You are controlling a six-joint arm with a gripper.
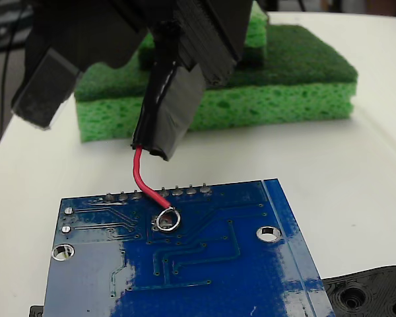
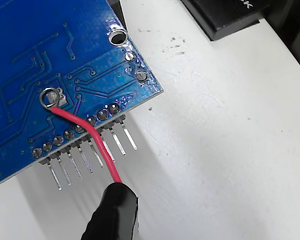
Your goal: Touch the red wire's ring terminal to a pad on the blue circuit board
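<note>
The ring terminal [image 1: 167, 220], a tiny silver loop, lies flat on a small square silver pad of the blue circuit board [image 1: 204, 277], just inside the edge that carries the header pins [image 2: 90, 160]. In the wrist view the loop sits over that pad and appears to touch it, so the contact the task asks for looks made or very nearly so.

The red wire [image 1: 145, 185], thin and gently S-curved, rises from the ring across the row of solder joints to a black taped sleeve [image 1: 160, 122]. Its slack curve probably lets the ring settle flat without pressing hard.

The fingers [image 1: 185, 72], dark and blocky, stand apart, that sleeve on only one of them, holding the wire from above so the ring leads.

The board is glossy, with fine traces, round mounting holes and straight metal pins overhanging its edge. It rests on a white matte table [image 1: 356, 172]. Behind stands a stack of green sponges [image 1: 284, 86], porous, with coarse darker tops. A black plastic part [image 1: 376, 290] with holes lies beside the board's corner.
</note>
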